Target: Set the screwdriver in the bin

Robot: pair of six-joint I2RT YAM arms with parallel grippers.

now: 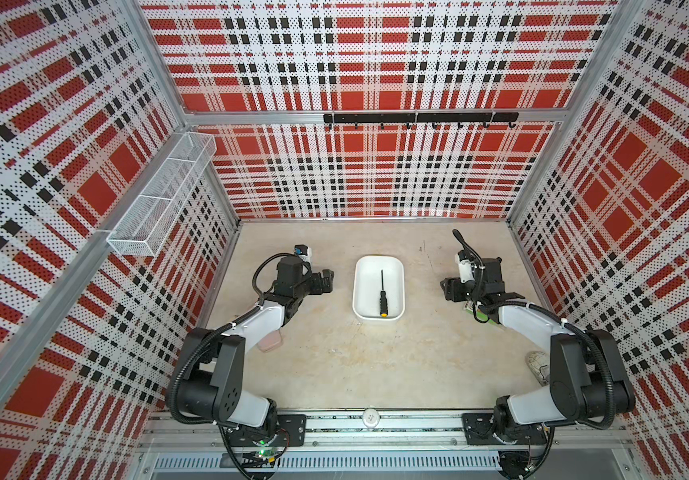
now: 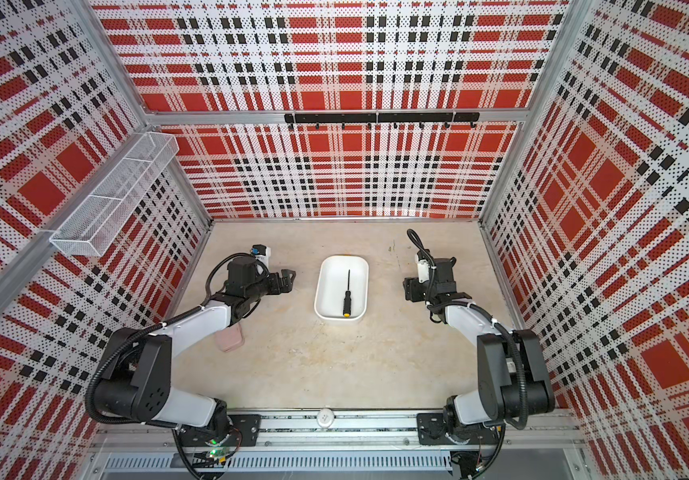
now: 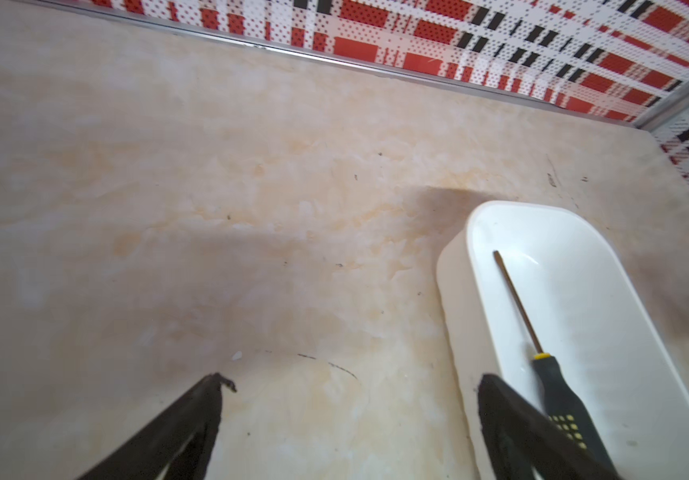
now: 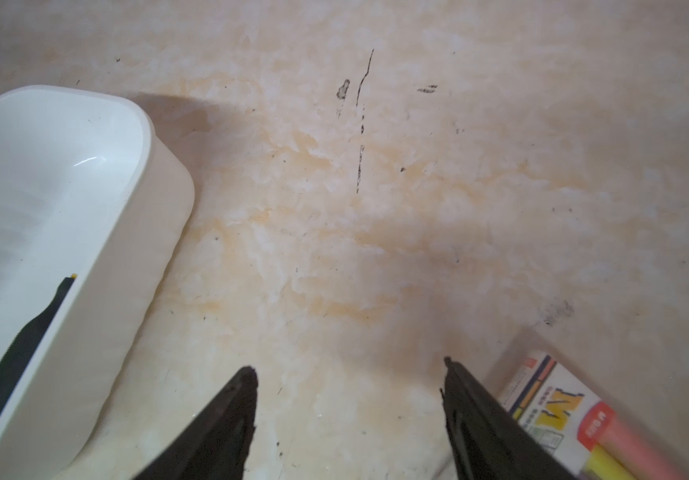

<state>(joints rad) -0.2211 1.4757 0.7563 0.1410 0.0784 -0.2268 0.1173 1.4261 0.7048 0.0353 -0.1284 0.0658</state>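
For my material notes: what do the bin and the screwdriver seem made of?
The bin looks like smooth, glossy white plastic: rounded moulded corners and a curved highlight inside. The screwdriver has a thin dark metal-looking shaft and a matte black handle, probably plastic or rubber, with a yellow end cap.

Plaid perforated walls enclose a beige marbled floor; a white mesh basket hangs on one.

Beige marbled tabletop: white bin centre, pink case left, marker pack right.
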